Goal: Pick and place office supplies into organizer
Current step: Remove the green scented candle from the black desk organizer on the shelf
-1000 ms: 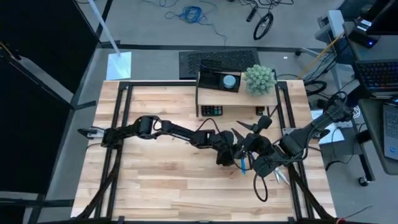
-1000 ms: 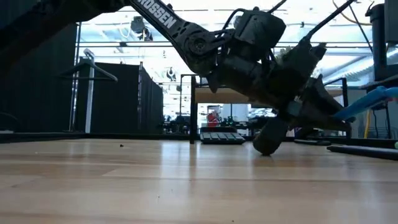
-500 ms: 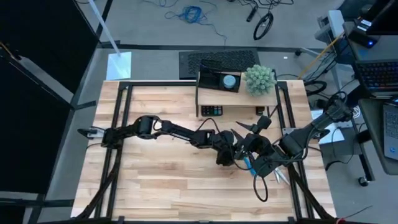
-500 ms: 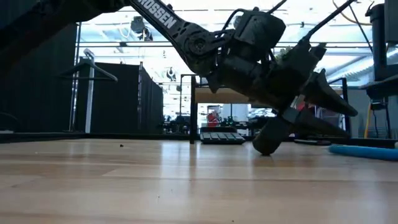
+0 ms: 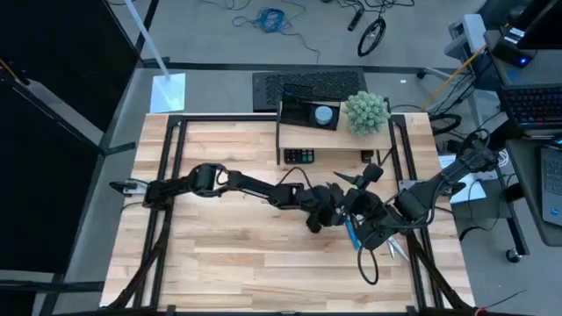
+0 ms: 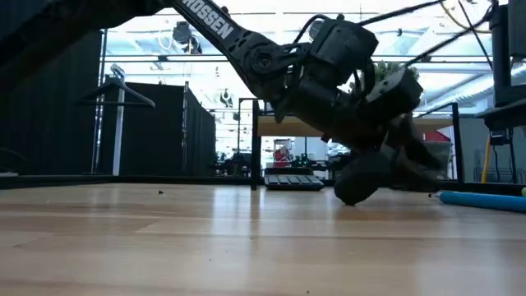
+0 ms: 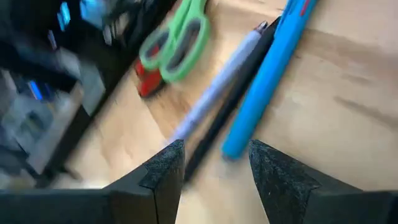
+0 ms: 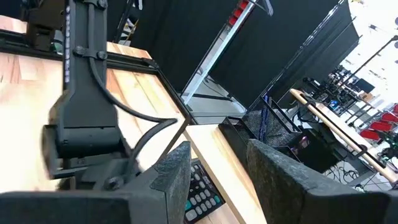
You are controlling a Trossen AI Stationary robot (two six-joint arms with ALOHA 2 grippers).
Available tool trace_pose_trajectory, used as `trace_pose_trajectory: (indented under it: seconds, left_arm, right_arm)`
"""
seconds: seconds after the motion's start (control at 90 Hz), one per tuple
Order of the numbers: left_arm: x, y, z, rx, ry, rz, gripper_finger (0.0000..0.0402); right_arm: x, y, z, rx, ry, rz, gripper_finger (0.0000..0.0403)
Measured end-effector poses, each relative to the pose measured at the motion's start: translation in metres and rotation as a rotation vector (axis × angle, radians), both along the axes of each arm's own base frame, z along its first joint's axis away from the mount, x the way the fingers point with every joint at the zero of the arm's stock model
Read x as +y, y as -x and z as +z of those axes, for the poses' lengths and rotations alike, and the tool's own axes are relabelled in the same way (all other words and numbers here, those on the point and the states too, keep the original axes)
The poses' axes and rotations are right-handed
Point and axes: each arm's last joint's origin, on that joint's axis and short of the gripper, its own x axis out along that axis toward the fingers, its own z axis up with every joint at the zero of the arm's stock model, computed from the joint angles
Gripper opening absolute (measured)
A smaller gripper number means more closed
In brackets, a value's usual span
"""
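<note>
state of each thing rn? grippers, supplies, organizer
Left gripper: open, empty, over the pens.
Right gripper: open, empty.
Blue pen: flat on table, loose.
Dark pen: flat beside it.
Scissors: closed, flat.
Organizer: on riser, holds a disc.

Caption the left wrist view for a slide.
Left gripper, fingers open, over a blue pen, grey pen and green-handled scissors on the wooden table.

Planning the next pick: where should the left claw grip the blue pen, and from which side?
Grip the blue pen mid-barrel, coming straight down from above. It lies flat on the table with a dark pen close along one side, so the open left claw should straddle its width.
</note>
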Motion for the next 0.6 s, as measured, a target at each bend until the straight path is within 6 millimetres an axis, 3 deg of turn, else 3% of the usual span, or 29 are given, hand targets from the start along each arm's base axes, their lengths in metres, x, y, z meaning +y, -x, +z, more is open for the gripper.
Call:
trace_pose_trajectory:
  seconds: [0.233,0.367,0.6]
  left_arm:
    - [-0.003,-0.003,0.011,0.112,0.351,0.204,0.0155]
    - [-0.005,-0.004,0.014,0.112,0.428,0.23,0.0125]
    - [0.0,-0.009,0.002,0.081,0.451,0.22,0.0085]
  right_arm:
    - [0.0,0.0,0.0,0.005,0.003,0.0,0.0141]
    - [0.0,0.0,0.0,0.005,0.003,0.0,0.0141]
    - [0.0,0.0,0.0,-0.004,-0.006,-0.003,0.0141]
